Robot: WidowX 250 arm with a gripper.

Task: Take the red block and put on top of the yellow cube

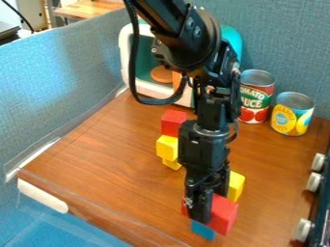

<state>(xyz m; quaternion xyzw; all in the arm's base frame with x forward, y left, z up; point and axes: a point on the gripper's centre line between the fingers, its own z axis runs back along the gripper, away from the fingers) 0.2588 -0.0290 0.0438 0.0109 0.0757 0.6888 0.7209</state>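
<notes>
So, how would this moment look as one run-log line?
gripper: down at front red block, grip unclear | blue block: under it | yellow block: behind it | other red block: farther back

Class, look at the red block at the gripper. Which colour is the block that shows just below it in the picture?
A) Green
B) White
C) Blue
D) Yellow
C: a blue block shows just below the red block at the gripper, while the nearby yellow block shows above that red one.
</notes>
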